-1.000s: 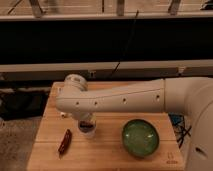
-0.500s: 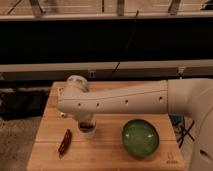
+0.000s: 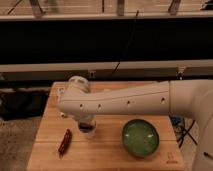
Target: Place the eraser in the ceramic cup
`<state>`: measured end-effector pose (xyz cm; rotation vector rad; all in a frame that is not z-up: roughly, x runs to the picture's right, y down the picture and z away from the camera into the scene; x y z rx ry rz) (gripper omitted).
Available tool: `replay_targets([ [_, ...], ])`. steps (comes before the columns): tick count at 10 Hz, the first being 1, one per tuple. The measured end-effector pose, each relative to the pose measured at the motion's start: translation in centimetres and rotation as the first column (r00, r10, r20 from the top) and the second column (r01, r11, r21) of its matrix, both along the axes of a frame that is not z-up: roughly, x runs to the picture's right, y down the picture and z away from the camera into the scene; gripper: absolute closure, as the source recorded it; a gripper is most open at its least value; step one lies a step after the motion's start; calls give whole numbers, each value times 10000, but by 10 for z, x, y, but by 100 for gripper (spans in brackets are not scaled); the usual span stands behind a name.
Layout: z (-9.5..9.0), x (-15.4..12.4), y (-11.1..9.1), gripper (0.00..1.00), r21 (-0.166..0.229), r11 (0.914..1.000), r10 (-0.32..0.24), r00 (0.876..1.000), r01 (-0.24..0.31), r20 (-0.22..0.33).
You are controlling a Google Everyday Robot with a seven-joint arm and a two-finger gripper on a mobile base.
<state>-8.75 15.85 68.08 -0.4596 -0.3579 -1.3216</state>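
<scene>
One tool (image 3: 86, 123) over ceramic cup (image 3: 87, 131) (grip state unclear); red chili pepper, green bowl (image 3: 140, 137) flanking.

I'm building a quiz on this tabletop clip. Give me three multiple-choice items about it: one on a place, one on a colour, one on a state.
1. Where does the reddish-brown chili pepper lie, seen from the camera?
A. left of the ceramic cup
B. inside the bowl
C. off the wooden table

2. What colour is the bowl?
A. blue
B. green
C. red

3. What is the state of the bowl?
A. tipped on its side
B. upside down
C. upright, opening up

Answers:
1 A: it lies on the table towards the left edge, apart from the cup.
2 B: its inside looks green.
3 C: its round opening faces up.

The gripper is directly over the cup, mostly hidden under the arm.
</scene>
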Motion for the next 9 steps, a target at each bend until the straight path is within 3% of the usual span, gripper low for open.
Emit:
replay_targets([
  [3,-1,1,2,64,-22,10000,27,9999,-26,104],
  [8,-3,4,4,52,-69,9998,214,9993,-212,314],
  [9,-3,2,5,55,-81,9998,204,9991,-201,369],
])
